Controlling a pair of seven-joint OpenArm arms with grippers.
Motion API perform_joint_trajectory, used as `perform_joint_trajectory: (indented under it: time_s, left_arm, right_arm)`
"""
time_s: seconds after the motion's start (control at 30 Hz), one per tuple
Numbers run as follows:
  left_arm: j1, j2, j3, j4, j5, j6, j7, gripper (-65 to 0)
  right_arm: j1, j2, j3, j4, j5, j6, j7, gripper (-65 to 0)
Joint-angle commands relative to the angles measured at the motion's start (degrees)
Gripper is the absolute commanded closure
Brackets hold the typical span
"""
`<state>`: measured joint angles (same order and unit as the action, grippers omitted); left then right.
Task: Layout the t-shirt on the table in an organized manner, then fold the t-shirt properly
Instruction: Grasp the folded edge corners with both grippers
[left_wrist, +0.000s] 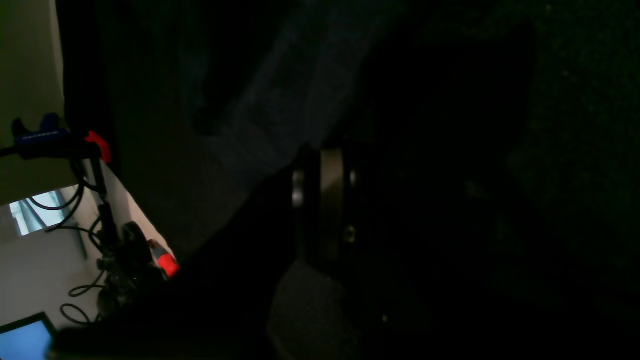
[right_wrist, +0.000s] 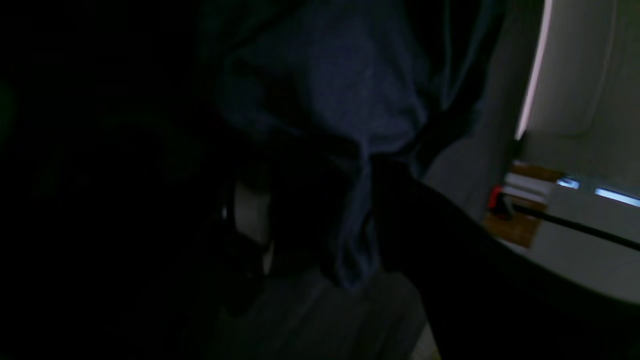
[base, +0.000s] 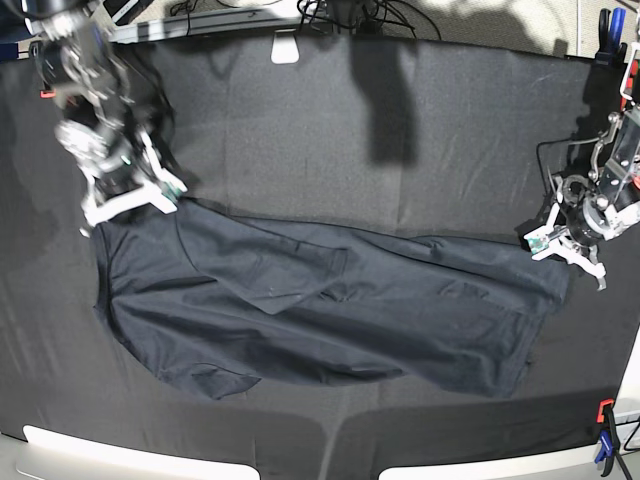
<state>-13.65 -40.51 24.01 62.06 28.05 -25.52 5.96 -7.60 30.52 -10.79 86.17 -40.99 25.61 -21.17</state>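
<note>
One dark charcoal short-sleeved cotton t-shirt lay stretched across the wide black-draped table, pulled taut between two arms during the laying-out step, with no fold yet made. The right gripper, at the shirt's corner on the base view's left, stood with jaws wide around bunched cloth; whether it truly held it could not be told. The left gripper, jaws closed, sat at the opposite corner, apparently pinching the hem. The next move seemingly called for smoothing the creased middle before folding
</note>
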Motion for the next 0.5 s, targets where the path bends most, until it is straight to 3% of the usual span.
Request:
perform_joint_trajectory:
  time_s: [0.0, 0.33, 0.47]
  left_arm:
    - [-0.68, -0.96, -0.28, 0.33, -0.24, 0.04, 0.00, 0.0]
    - [-0.66, -0.96, -0.28, 0.33, -0.31, 0.04, -0.02, 0.0]
    - [-0.68, -0.98, -0.28, 0.33, -1.70, 0.04, -0.04, 0.0]
  right_arm:
    - [1.68, 0.74, -0.72, -0.94, 0.20, 0.46, -1.14, -30.0]
    - [8.85, 0.76, -2.73, -8.07, 0.68, -0.24, -4.70, -29.1]
    - [8.83, 0.92, -2.73, -7.82, 1.62, -4.98, -4.24, -11.7]
